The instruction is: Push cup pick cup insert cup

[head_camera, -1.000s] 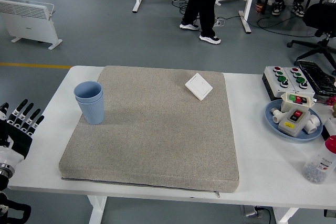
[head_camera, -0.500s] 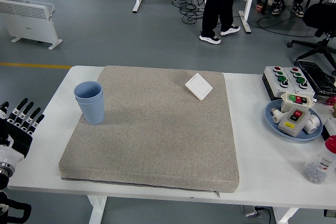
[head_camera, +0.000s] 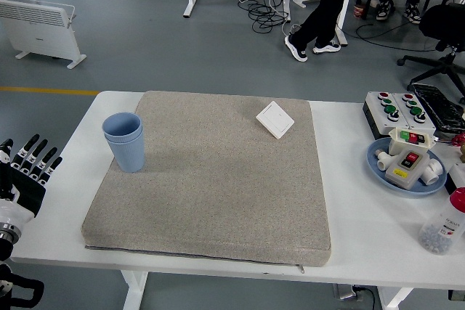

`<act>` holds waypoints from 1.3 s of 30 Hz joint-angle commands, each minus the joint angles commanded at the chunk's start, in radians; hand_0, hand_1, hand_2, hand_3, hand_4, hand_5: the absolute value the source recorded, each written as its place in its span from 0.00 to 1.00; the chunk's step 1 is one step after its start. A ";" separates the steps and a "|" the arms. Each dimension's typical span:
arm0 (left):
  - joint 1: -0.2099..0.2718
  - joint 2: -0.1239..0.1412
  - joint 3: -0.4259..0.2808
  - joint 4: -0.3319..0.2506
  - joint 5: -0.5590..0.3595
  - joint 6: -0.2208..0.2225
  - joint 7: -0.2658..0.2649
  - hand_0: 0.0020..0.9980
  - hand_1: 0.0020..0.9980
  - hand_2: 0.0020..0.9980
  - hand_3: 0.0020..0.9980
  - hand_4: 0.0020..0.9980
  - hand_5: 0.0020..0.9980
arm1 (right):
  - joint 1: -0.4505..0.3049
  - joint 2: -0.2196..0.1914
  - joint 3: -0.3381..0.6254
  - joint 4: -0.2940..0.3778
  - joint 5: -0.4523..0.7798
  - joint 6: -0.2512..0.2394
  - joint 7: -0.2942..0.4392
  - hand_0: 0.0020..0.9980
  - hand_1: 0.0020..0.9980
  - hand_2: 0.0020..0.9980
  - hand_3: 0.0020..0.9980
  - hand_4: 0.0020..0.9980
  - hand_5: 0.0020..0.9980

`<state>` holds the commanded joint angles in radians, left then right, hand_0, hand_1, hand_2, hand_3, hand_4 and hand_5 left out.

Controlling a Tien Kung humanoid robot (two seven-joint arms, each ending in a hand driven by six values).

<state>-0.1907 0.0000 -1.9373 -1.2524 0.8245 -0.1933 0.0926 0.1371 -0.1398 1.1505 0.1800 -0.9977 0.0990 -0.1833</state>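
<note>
1. Right arm isn't in shot at all. The left hand [head_camera: 27, 167] is cut off at the left edge, off the table, fingers straight and spread, holding nothing.
2. The blue cups [head_camera: 124, 141] look nested, standing upright on the grey mat [head_camera: 218, 179] near its left edge; can't really tell how many.
3. Versus a second ago: hand and cups haven't budged, only the person [head_camera: 323, 12] in the background walked right.
</note>
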 joint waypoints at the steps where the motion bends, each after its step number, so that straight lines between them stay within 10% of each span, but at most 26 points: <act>1: 0.000 0.000 0.000 0.000 0.000 0.000 0.000 0.84 0.86 0.91 0.82 0.61 1.00 | 0.000 0.000 0.000 0.000 0.000 0.000 0.000 0.78 0.70 0.71 0.58 0.14 0.48; 39: -0.011 0.000 0.016 0.000 0.000 0.001 0.000 0.84 0.86 0.91 0.82 0.61 1.00 | 0.007 0.001 0.005 0.000 0.008 -0.002 0.001 0.78 0.70 0.71 0.58 0.14 0.48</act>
<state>-0.2018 0.0000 -1.9215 -1.2521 0.8241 -0.1924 0.0922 0.1440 -0.1385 1.1558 0.1800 -0.9895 0.0969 -0.1821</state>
